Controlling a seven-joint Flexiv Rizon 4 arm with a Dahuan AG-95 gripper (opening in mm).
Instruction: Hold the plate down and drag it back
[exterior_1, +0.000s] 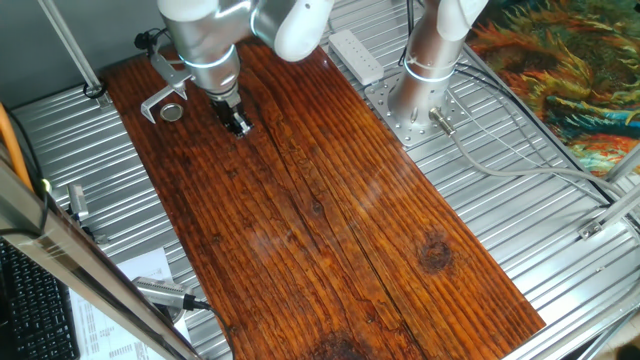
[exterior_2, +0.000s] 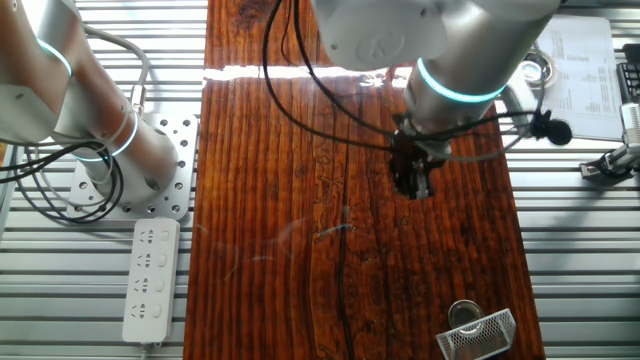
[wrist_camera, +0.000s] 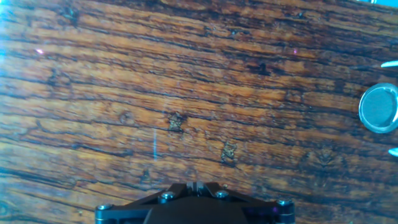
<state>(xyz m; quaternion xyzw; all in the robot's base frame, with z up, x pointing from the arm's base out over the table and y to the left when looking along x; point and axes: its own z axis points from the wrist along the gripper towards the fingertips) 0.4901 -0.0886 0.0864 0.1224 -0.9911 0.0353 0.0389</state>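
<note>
The plate (exterior_1: 172, 112) is a small round metal disc with a silvery rim, lying flat on the wooden board beside a grey metal bracket (exterior_1: 160, 94). The other fixed view shows the plate (exterior_2: 463, 315) near the board's corner, close to the bracket (exterior_2: 478, 336). In the hand view the plate (wrist_camera: 379, 109) sits at the right edge. My gripper (exterior_1: 237, 123) hovers over bare wood a short way from the plate, not touching it. Its fingers are pressed together with nothing between them, and in the hand view the gripper (wrist_camera: 196, 185) shows only its tip.
A second arm's base (exterior_1: 425, 90) stands on the ribbed metal table beside the board, with a white power strip (exterior_1: 355, 55) near it. Printed paper (exterior_2: 580, 60) and a metal tool (exterior_1: 165, 293) lie off the board's other side.
</note>
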